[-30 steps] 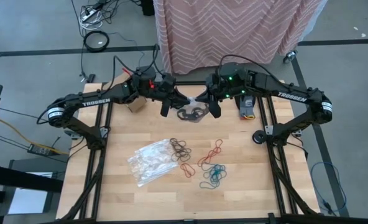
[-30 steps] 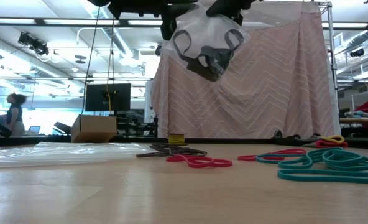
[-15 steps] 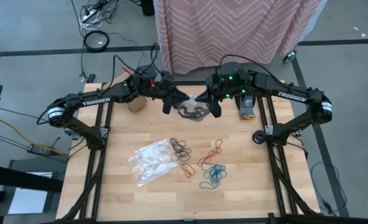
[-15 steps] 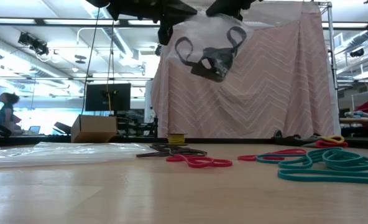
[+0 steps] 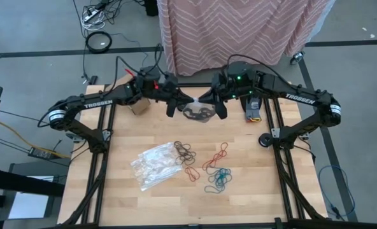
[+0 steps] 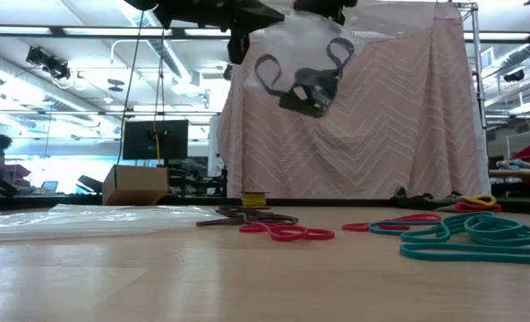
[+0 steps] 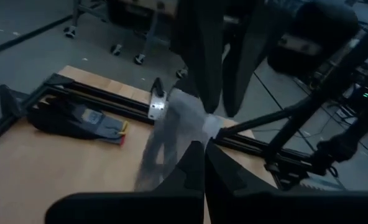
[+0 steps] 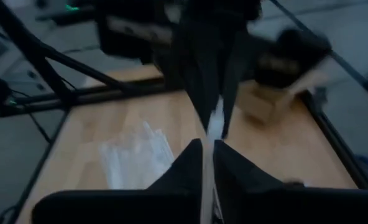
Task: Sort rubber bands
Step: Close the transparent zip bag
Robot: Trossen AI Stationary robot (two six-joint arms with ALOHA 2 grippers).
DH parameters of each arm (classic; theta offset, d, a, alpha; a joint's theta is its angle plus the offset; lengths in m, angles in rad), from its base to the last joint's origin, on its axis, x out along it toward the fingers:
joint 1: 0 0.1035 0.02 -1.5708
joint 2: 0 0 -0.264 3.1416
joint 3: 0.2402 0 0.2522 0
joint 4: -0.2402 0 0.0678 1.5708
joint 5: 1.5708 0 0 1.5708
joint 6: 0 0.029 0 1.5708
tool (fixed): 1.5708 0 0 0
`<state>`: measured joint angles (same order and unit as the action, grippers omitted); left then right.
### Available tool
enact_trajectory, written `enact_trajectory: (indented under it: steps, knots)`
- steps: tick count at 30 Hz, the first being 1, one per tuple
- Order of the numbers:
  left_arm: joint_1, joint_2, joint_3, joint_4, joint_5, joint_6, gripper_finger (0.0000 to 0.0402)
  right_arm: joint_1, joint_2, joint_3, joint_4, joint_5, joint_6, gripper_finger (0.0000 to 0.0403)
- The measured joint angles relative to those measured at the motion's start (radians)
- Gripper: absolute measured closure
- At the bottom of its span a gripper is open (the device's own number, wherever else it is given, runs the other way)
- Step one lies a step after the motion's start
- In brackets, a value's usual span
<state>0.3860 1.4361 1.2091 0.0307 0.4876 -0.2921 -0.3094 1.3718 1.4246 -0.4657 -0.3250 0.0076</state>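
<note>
Black rubber bands [image 6: 299, 79] in clear bag [image 5: 198, 112]; left gripper jaws pinched on bag edge, right gripper jaws slightly open, letting go of the bag

Pale wood-grain table [image 5: 144, 203]; clear, crinkly plastic bags [image 5: 153, 164].

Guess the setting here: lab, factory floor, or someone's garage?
Likely a robotics lab in an open-plan workspace: a pale wooden table on a black metal frame, a pink chevron-patterned cloth screen behind it, loose cables on the grey floor, and ceiling strip lights.

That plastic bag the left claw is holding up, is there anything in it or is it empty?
Not empty. The bag hangs in the air between the left claw and right claw, and dark black bands show through its clear plastic.
</note>
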Motion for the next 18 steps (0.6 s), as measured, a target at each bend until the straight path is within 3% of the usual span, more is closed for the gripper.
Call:
enact_trajectory:
  steps: [9,18]
  knots:
    - [0.000,0.000,0.000,0.017,0.006,0.000,0.0400,-0.019,-0.001,0.000,0.040,-0.019,0.018,0.0282]
    - [-0.006,0.000,0.000,0.061,0.035,-0.012,0.0401,-0.027,-0.001,0.000,0.040,-0.018,0.017,0.0289]
